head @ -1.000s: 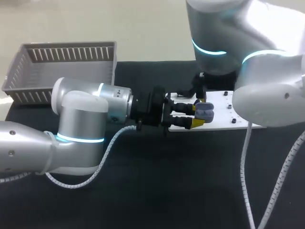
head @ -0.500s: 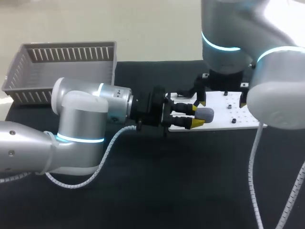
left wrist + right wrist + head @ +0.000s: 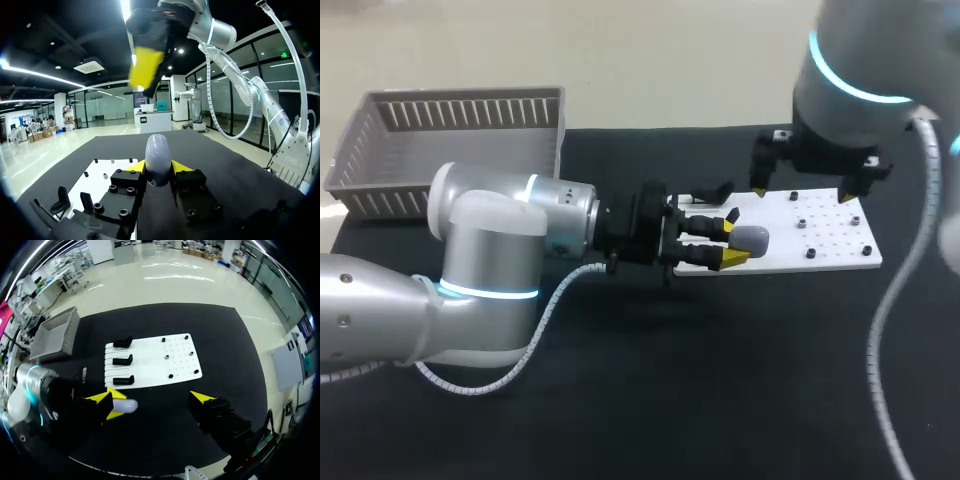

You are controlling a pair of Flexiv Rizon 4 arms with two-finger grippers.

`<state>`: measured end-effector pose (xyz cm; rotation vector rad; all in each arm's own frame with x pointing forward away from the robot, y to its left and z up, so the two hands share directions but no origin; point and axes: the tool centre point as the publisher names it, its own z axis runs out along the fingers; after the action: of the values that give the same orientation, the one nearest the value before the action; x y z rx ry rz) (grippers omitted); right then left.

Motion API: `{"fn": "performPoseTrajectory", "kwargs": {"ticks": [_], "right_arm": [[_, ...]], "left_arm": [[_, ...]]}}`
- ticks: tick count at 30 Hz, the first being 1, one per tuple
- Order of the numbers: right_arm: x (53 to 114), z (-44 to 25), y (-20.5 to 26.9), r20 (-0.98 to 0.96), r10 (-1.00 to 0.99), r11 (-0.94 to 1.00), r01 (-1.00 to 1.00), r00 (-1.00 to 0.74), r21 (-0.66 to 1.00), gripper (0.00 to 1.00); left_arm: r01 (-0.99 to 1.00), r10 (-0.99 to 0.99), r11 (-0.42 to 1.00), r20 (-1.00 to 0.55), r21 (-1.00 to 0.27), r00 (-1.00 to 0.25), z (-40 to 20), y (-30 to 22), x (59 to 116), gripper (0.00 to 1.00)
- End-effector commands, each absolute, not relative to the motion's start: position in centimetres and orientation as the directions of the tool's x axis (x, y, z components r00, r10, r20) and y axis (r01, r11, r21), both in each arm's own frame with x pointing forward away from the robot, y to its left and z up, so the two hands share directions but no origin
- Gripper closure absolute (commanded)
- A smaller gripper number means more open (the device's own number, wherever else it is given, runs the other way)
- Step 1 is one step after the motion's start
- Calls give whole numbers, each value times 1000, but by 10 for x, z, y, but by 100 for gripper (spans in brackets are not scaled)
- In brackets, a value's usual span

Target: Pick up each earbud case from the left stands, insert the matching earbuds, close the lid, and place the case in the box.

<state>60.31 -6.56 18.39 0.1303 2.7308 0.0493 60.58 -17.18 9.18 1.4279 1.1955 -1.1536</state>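
Pinching the shut earbud case [image 3: 752,240], the left gripper [image 3: 732,241] faces away from the box [image 3: 460,112], which sits behind it. The right gripper [image 3: 804,192] hangs spread, farther off.

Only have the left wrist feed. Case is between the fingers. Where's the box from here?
Observer: In the head view the grey basket sits at the table's far left corner, back behind the left arm. The case is held out over the white board's near left edge.
Operator: Is the right arm holding anything?
Observer: No. The right wrist view shows the right fingers spread wide with nothing between them, above the table near the board.
Operator: Any cases left on the stands?
Observer: The right wrist view shows three black stands along the board's edge, with no case visible on any.
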Motion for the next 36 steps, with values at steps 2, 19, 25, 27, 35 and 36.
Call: {"fn": "performPoseTrajectory", "kwargs": {"ticks": [2, 19, 25, 27, 35, 36], "right_arm": [[570, 200, -93, -482, 13, 971, -104, -876, 216, 0], [549, 215, -75, -569, -238, 844, -458, -787, 280, 0], [548, 215, -72, -571, -247, 835, -471, -783, 284, 0], [548, 215, -72, -571, -247, 835, -471, -783, 284, 0], [548, 215, -72, -571, -247, 835, -471, -783, 284, 0], [548, 215, -72, -571, -247, 835, -471, -783, 284, 0]], "left_arm": [[991, 130, -103, -987, 80, 93, 91, -172, 604, 100], [983, 169, 148, -982, 111, 86, 131, -114, 594, 100], [941, 207, 308, -975, 139, 76, 142, -64, 606, 100], [921, 244, 353, -967, 163, 77, 147, -44, 616, 100], [876, 329, 425, -940, 229, 86, 162, 12, 666, 100], [868, 349, 438, -934, 235, 77, 163, 18, 672, 100]]}}
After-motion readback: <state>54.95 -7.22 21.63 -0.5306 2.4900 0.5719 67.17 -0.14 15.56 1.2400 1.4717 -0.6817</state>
